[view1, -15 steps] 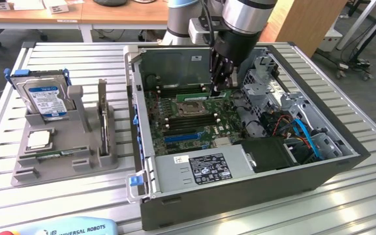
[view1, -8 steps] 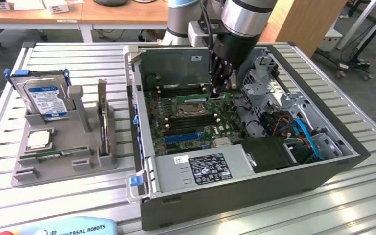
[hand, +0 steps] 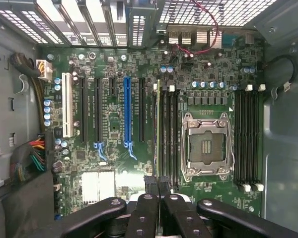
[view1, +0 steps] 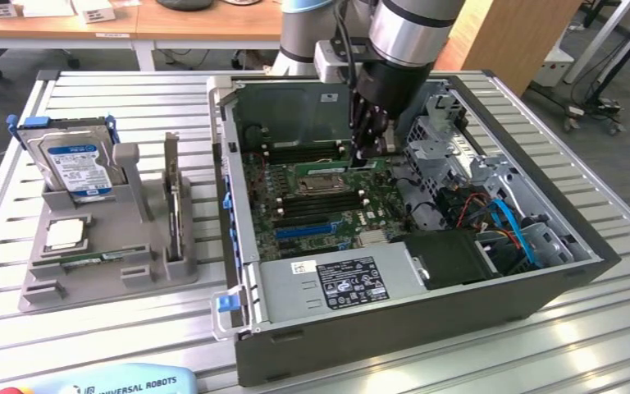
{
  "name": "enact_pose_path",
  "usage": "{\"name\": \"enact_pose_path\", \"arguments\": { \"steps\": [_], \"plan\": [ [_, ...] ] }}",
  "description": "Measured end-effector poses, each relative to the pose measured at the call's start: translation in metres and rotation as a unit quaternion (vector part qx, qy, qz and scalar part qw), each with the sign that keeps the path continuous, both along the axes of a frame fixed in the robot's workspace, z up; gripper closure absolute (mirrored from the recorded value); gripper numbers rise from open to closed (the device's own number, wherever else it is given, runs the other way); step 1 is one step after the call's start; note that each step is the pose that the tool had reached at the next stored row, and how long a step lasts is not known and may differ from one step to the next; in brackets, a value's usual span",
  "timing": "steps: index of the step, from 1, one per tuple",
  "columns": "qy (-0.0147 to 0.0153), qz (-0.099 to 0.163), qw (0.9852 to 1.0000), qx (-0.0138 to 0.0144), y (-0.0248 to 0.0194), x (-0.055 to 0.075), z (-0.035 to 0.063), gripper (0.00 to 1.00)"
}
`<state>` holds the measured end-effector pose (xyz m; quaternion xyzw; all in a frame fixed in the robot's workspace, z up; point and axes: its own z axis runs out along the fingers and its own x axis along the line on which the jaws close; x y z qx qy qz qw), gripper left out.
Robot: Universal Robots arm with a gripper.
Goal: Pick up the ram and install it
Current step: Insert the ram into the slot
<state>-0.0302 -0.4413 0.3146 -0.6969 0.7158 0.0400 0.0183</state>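
Observation:
My gripper point(view1: 371, 150) hangs down inside the open computer case point(view1: 577, 271), just above the motherboard point(view1: 304, 205). In the wrist view its black fingers point(hand: 145, 213) are shut on the ram point(hand: 158, 129). The ram shows edge-on as a thin green strip. It lies along the black memory slots point(hand: 169, 134) beside the empty processor socket point(hand: 206, 146). I cannot tell whether its lower edge touches a slot. A second bank of memory slots point(hand: 248, 134) lies on the socket's other side.
A grey parts holder point(view1: 107, 271) at the exterior view's left carries a blue-labelled hard drive point(view1: 75, 164) and a square silver processor chip point(view1: 66, 234). Inside the case are the power supply point(view1: 337, 283), drive cages point(view1: 446, 148) and blue and orange cables point(view1: 507, 226). Expansion slots point(hand: 128, 111) lie to one side of the memory slots.

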Motion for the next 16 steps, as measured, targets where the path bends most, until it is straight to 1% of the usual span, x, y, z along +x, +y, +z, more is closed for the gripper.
{"name": "enact_pose_path", "arguments": {
  "steps": [16],
  "plan": [
    [0.0,0.0,1.0,-0.0001,0.0,0.0,-0.0129,0.88]
  ]
}}
